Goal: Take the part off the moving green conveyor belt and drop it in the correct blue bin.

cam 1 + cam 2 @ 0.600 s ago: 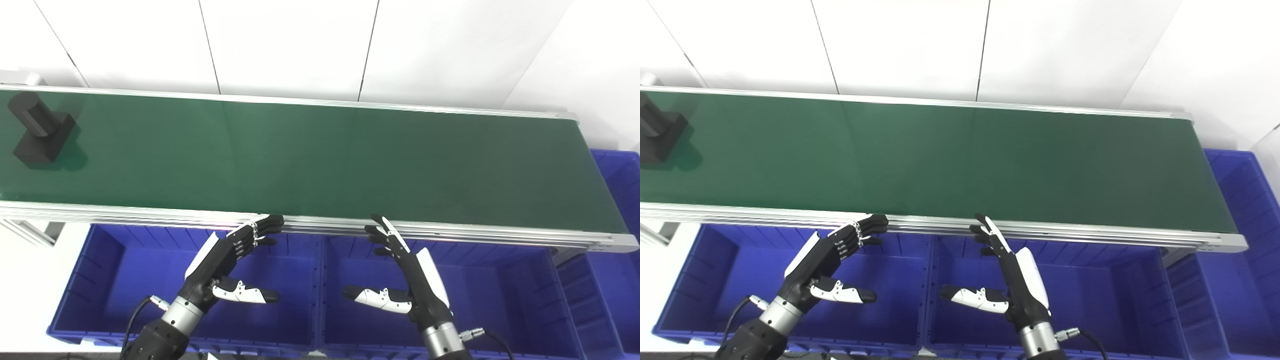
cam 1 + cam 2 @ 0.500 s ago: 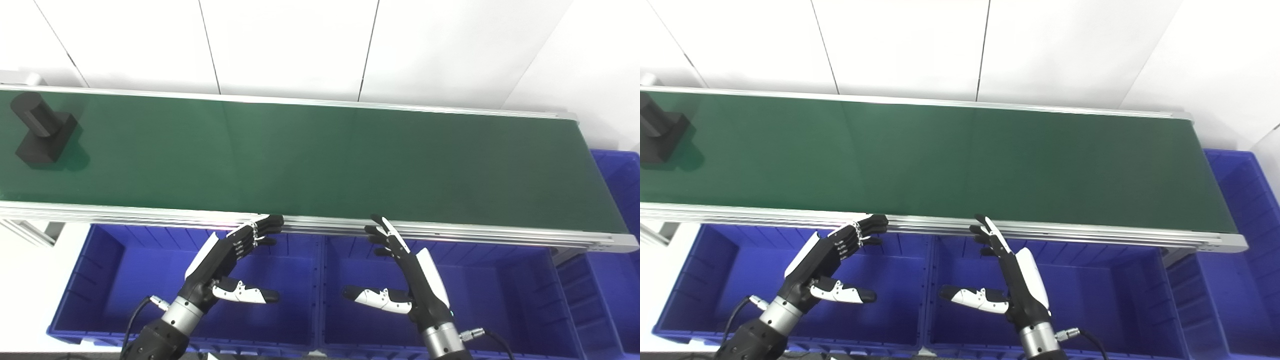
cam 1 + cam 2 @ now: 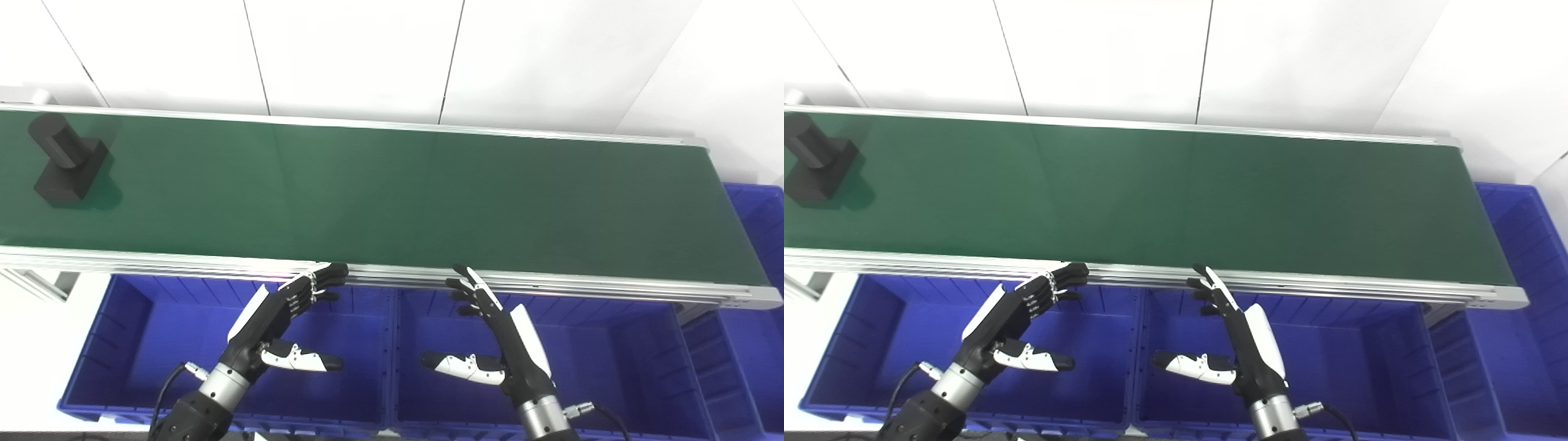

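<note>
Left eye view: the black part has moved a little rightward on the green conveyor belt, well apart from the empty, spread left hand and right hand.

Right eye view: same shift; the hands wait over the blue bins, so picking comes later.

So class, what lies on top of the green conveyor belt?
Only a black part, a cylinder on a block, near the left end of the green conveyor belt. The rest shows bare. Anything left of the picture's edge cannot be seen.

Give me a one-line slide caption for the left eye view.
Black part rides the green conveyor belt at far left while open left hand and right hand wait over blue bins.
</note>
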